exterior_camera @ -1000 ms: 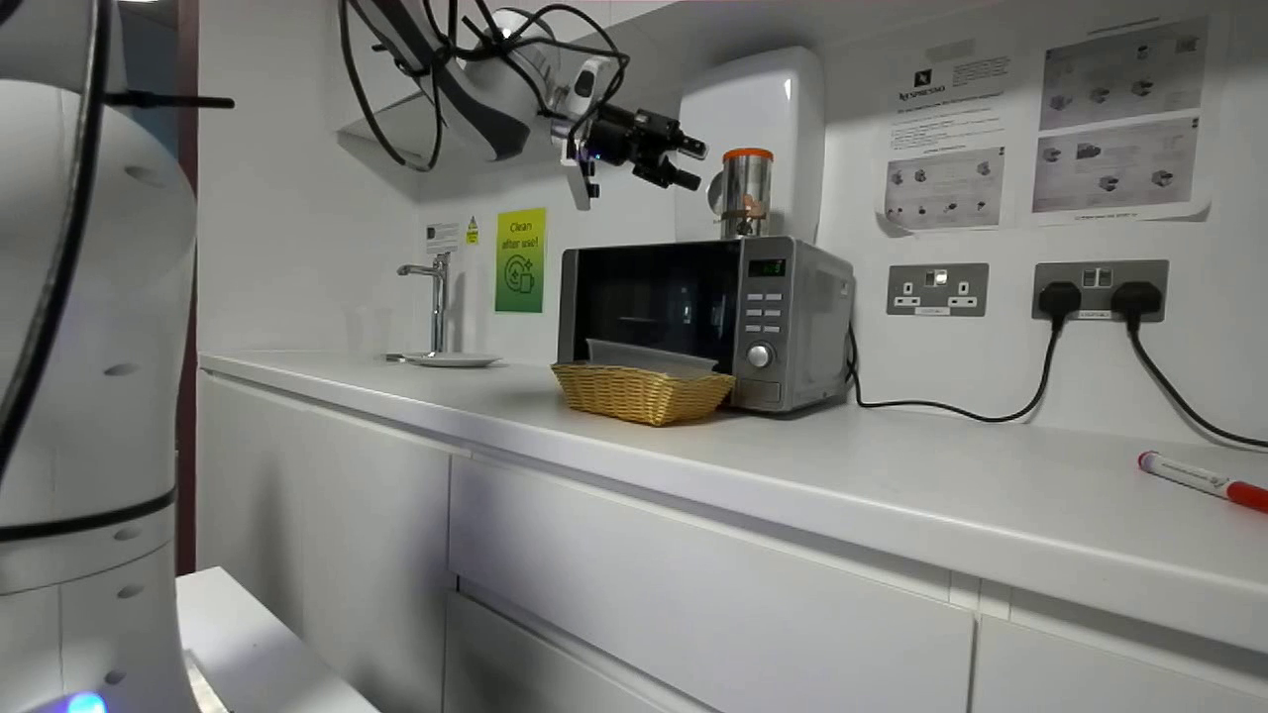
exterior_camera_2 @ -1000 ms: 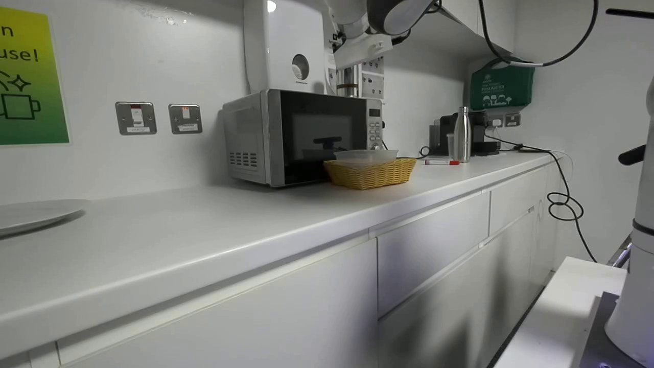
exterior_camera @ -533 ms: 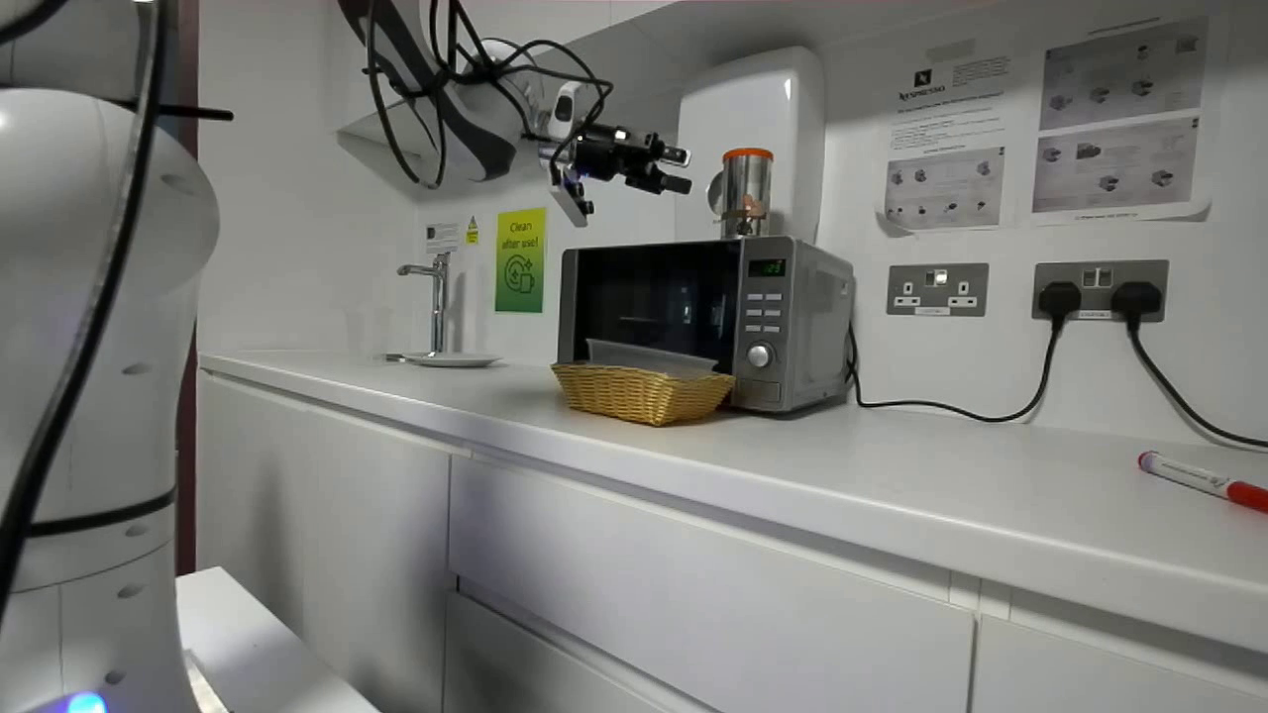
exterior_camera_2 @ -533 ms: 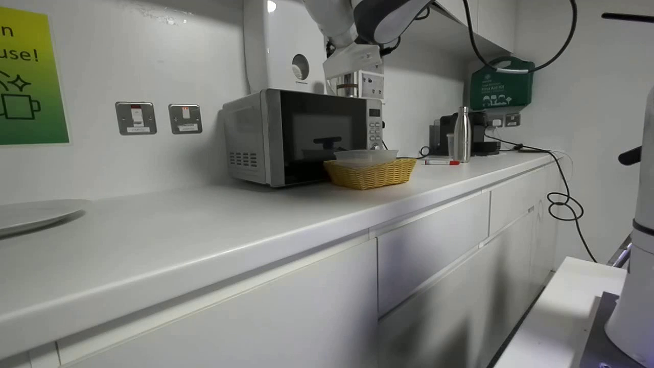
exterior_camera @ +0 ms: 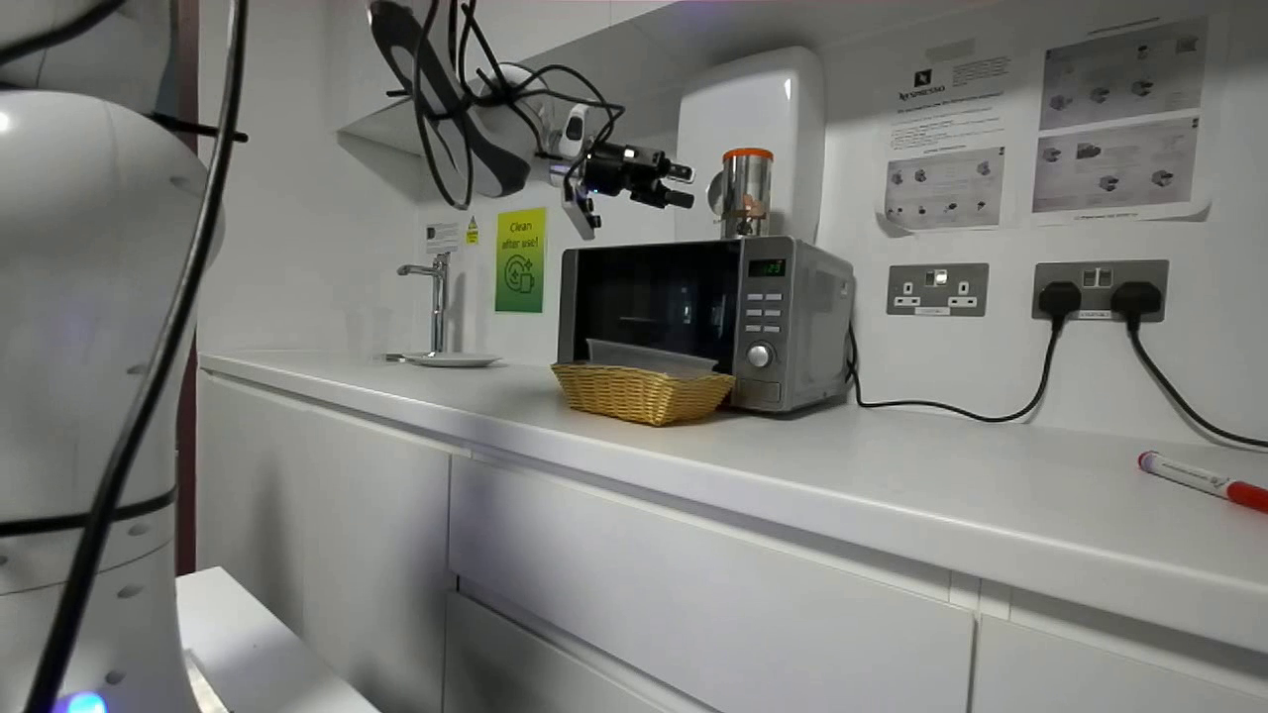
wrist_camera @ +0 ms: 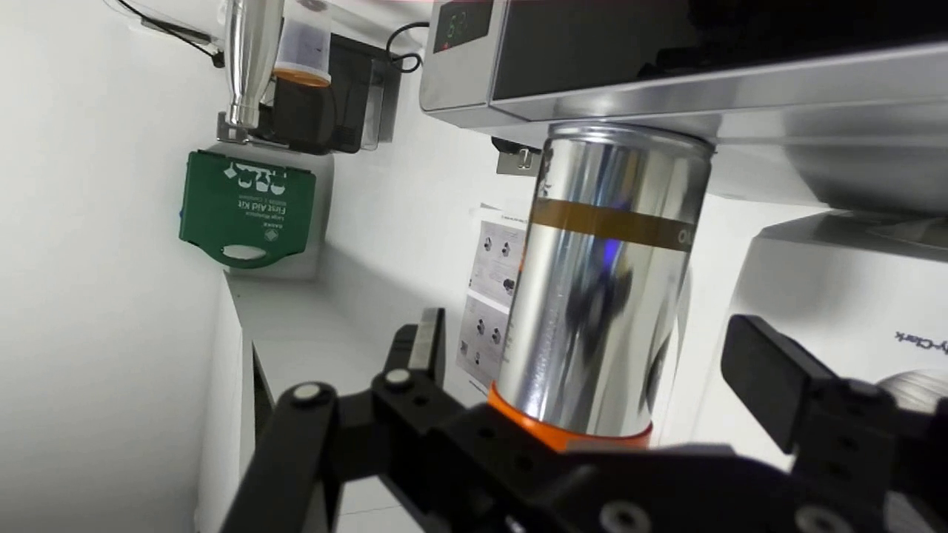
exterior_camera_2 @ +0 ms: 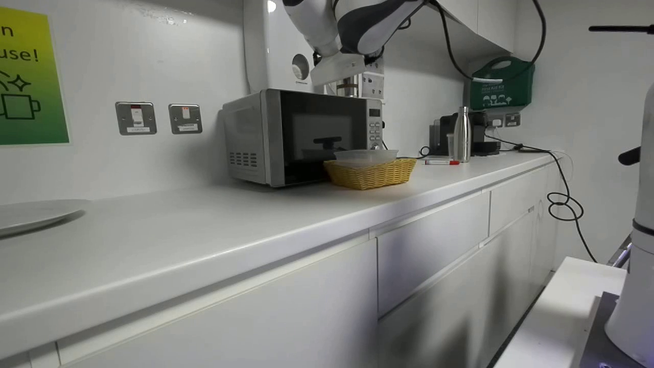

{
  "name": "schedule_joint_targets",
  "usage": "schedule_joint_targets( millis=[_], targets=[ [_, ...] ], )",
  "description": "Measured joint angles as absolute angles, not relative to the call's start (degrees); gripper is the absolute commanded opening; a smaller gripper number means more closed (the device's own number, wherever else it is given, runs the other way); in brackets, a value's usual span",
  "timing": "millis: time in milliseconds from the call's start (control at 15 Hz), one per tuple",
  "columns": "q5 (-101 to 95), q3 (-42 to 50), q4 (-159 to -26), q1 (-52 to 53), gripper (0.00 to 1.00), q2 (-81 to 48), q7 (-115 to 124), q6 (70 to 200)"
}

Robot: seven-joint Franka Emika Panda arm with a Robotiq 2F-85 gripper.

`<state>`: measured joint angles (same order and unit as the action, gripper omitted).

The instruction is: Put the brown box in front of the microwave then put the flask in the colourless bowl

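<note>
The brown box, a tan wicker basket [exterior_camera: 639, 398] [exterior_camera_2: 373, 176], rests on the counter in front of the grey microwave [exterior_camera: 817, 327] [exterior_camera_2: 245, 138]. Inside it lies the colourless bowl [exterior_camera_2: 365, 157], a clear plastic container. On top of the microwave stands the flask [exterior_camera: 746, 193], a shiny silver cylinder with an orange lid and brown band, partly covered by the arm in an exterior view [exterior_camera_2: 347, 88]. My open gripper [exterior_camera: 680, 185] hovers above the microwave's front, apart from the flask. Upside down in the wrist view, the flask [wrist_camera: 592, 296] appears ahead, between my spread fingers [wrist_camera: 426, 340].
A white dispenser [exterior_camera: 748, 119] is on the wall behind the flask, and a cupboard [exterior_camera_2: 462, 33] overhangs. Farther along the counter are a steel bottle [exterior_camera_2: 462, 135], a black machine [wrist_camera: 311, 96] and a red marker [exterior_camera_2: 442, 162]. A plate [exterior_camera_2: 38, 214] lies at the opposite end.
The arm has come down a little, and the gripper has lowered toward the flask's mid-height while drawing slightly closer to it. The flask, basket and bowl have stayed put.
</note>
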<state>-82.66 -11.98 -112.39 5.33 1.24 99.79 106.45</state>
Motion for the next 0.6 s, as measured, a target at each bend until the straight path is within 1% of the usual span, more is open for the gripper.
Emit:
schedule_joint_targets(
  millis=[600],
  targets=[
    [-83.74,-8.05,-104.01,5.31,1.00,-5.96,98.12,106.43]
  ],
)
